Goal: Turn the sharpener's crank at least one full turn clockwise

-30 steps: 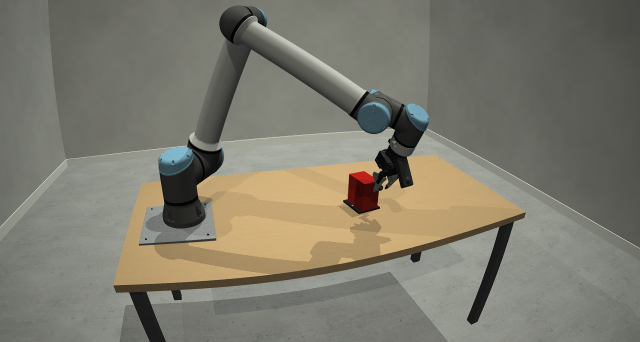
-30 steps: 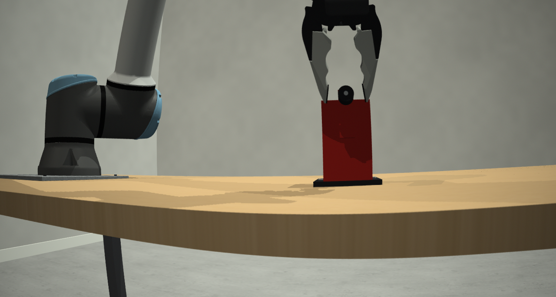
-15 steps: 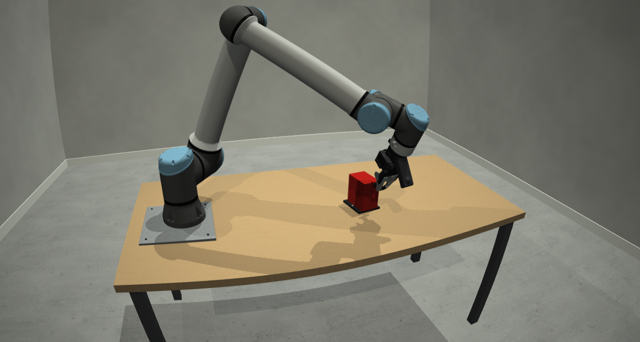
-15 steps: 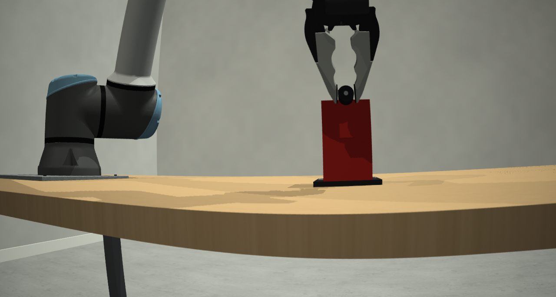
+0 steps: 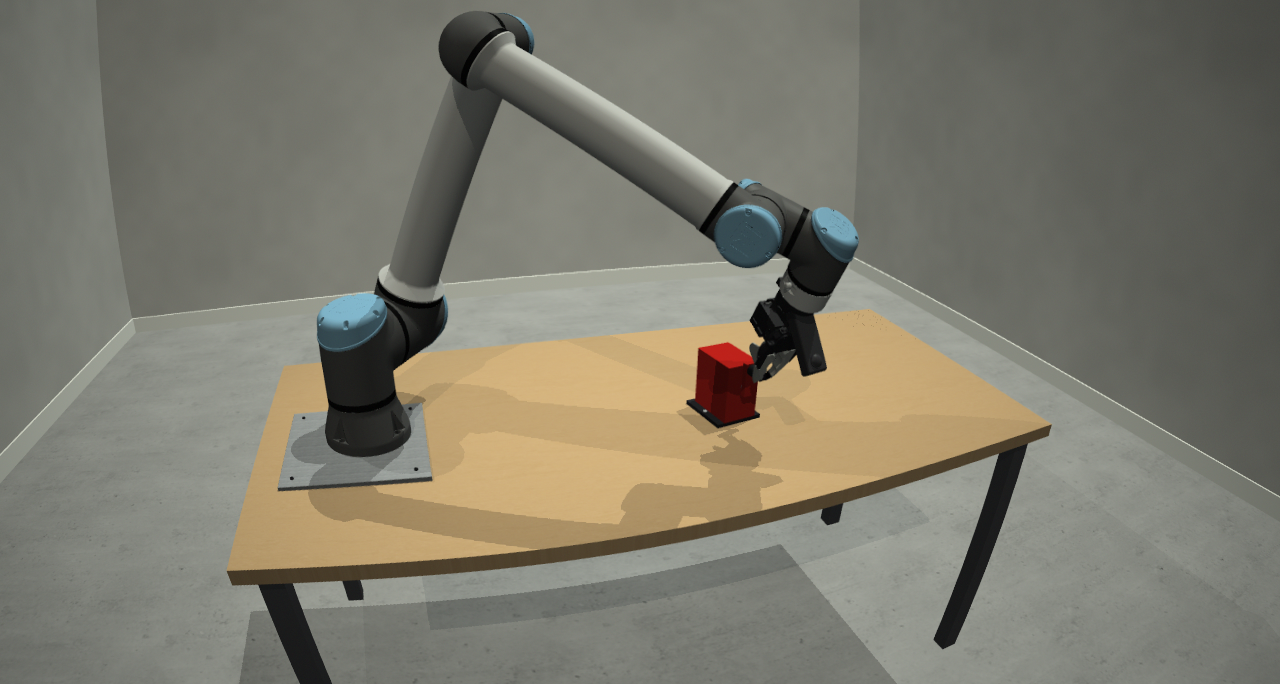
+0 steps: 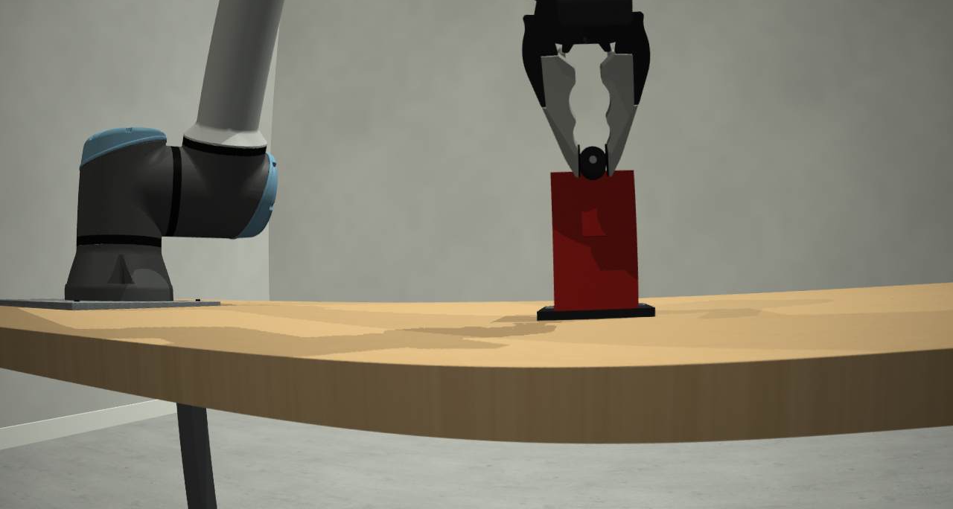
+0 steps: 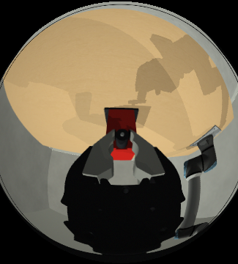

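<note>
The red sharpener (image 5: 725, 381) stands upright on a black base plate near the middle right of the wooden table; it also shows in the exterior view (image 6: 594, 239) and in the wrist view (image 7: 121, 119). Its black round crank knob (image 6: 590, 164) sits at the top edge of the box, on the far side from the arm's base. My gripper (image 6: 591, 164) comes down from above and is shut on the knob, one grey finger on each side. In the wrist view the crank knob (image 7: 124, 136) sits between the fingertips. In the top view my gripper (image 5: 766, 368) is at the sharpener's right side.
The arm's base (image 5: 362, 411) stands on a grey metal plate (image 5: 356, 454) at the table's left end. The table's curved front edge (image 6: 466, 399) runs close below the sharpener in the exterior view.
</note>
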